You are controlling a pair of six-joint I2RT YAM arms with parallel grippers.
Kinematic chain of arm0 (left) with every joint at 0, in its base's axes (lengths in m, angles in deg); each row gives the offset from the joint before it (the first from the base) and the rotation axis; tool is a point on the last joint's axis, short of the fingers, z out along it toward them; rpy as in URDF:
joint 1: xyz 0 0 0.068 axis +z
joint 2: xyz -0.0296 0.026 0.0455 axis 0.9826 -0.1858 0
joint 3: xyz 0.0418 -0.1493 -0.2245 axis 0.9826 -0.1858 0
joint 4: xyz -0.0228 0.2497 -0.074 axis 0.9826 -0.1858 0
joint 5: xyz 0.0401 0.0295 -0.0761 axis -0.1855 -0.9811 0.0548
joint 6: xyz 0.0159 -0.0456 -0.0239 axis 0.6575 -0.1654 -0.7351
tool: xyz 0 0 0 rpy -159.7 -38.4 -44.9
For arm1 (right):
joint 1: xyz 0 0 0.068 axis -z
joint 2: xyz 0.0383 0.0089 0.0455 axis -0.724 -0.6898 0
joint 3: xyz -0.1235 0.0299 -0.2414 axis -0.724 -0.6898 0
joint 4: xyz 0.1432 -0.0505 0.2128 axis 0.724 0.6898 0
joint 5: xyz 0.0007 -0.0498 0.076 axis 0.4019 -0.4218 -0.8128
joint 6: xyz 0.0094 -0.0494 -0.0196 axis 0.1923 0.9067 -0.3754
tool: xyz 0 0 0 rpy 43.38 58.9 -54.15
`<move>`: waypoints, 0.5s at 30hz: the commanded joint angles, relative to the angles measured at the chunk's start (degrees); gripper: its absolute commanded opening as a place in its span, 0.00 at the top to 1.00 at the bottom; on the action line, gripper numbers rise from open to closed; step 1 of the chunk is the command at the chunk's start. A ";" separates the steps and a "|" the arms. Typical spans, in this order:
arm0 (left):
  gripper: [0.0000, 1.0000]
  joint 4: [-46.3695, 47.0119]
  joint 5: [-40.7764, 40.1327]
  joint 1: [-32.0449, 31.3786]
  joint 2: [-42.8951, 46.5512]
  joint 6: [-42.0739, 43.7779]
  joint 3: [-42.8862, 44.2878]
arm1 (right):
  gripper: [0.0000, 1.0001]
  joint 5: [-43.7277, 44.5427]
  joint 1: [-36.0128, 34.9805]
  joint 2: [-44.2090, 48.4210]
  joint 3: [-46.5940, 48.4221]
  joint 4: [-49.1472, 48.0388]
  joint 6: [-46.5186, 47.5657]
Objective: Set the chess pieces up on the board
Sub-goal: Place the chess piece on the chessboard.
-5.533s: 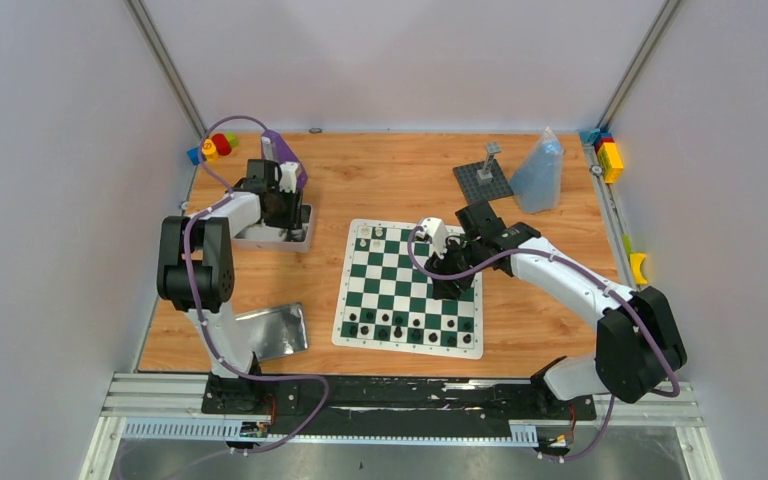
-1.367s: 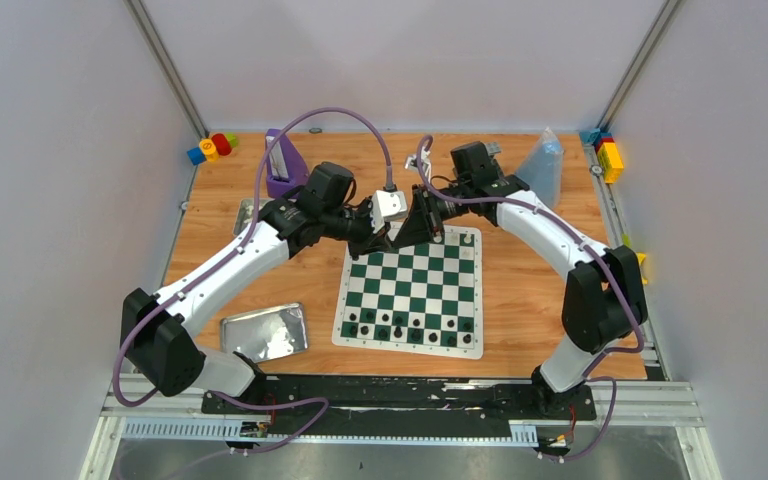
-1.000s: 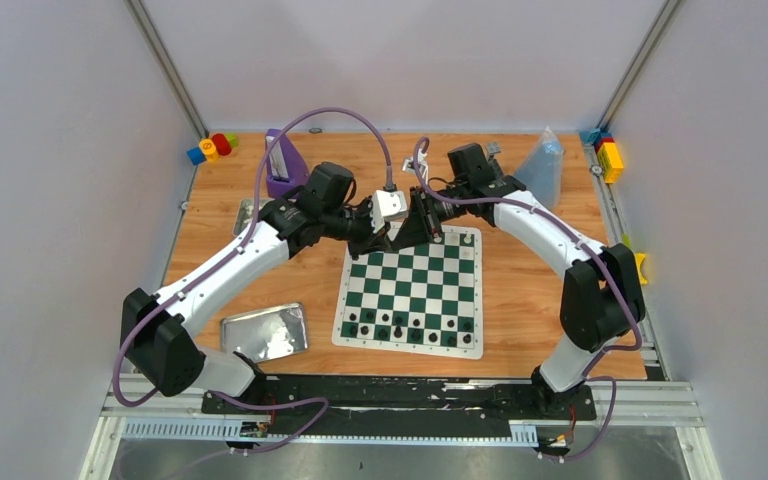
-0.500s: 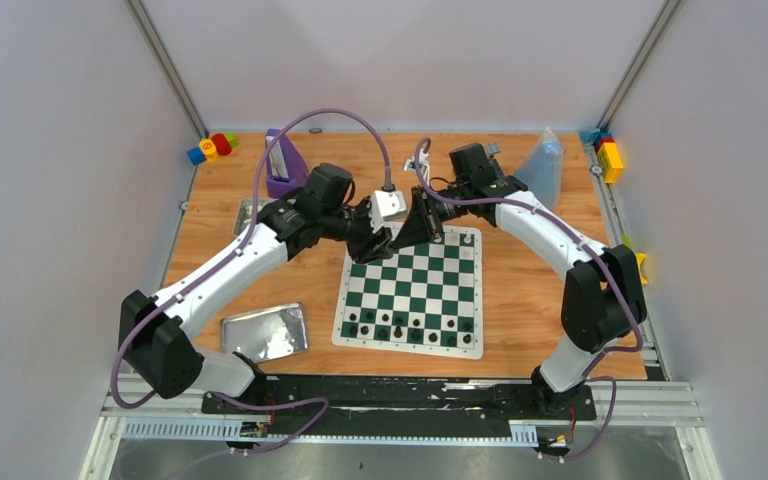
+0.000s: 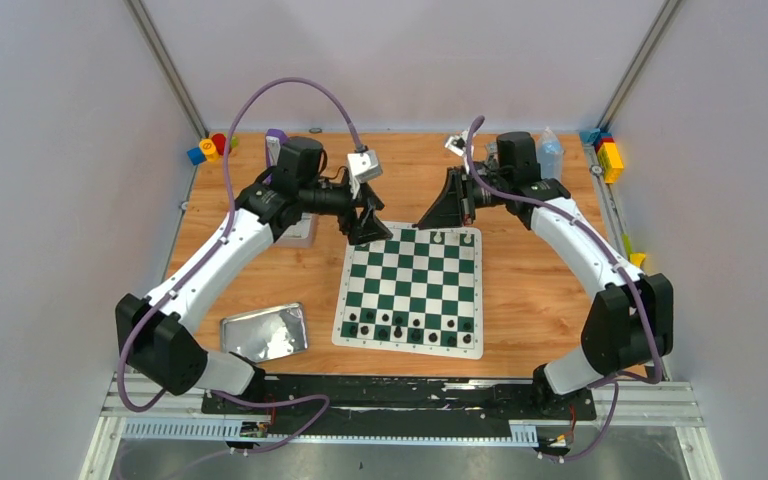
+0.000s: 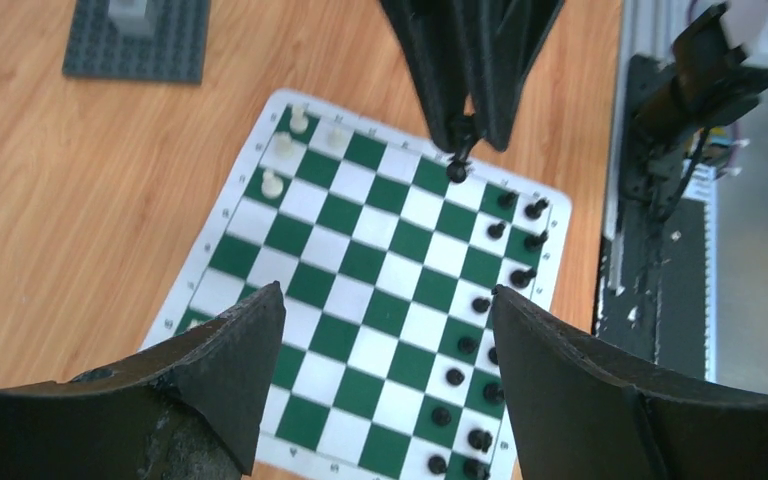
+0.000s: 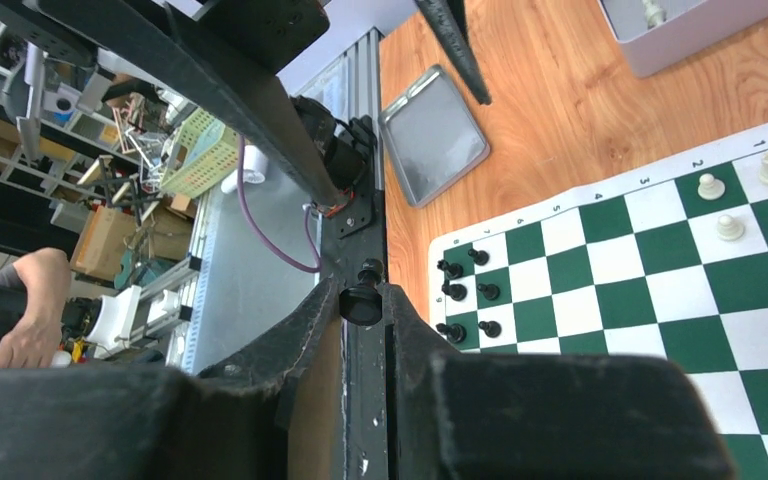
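1. Wooden desk (image 5: 530, 300), orange-brown top.
2. Centre: green/white board (image 5: 410, 290), lying flat.
3. Near-left: shiny tin lid (image 5: 265, 332), well apart from board.
4. Far-left: white box (image 7: 705, 45), partly behind arm.
5. Far side: dk grey baseplate (image 6: 175, 50) w/ post.
6. Far-left corner: coloured blocks (image 5: 210, 148).

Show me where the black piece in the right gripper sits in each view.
Top external: too small to tell, at the right gripper's tip by the board's far edge.
Left wrist: the black piece hangs top centre, below the closed fingertips.
Right wrist: black piece at centre, pinched between the fingers.
Shared landmark: the white pieces at the board's far corner.
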 commanded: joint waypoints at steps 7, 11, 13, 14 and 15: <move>0.23 22.89 16.47 -0.05 -3.04 -15.24 2.50 | 1.00 -6.41 2.80 1.10 0.41 -20.43 -24.76; 0.26 31.09 17.84 -0.05 -3.91 -17.69 0.49 | 1.00 -6.79 2.87 0.89 -0.55 -26.77 -30.92; 0.28 31.81 17.55 -0.05 -4.39 -16.58 0.46 | 1.00 -6.68 2.88 1.08 -0.94 -28.06 -32.55; 0.29 32.31 17.46 -0.05 -4.45 -16.33 0.35 | 1.00 -6.36 2.92 1.24 -1.13 -28.20 -32.88; 0.29 32.77 17.52 -0.05 -4.59 -16.45 0.21 | 1.00 -6.09 2.92 1.44 -1.30 -28.42 -33.15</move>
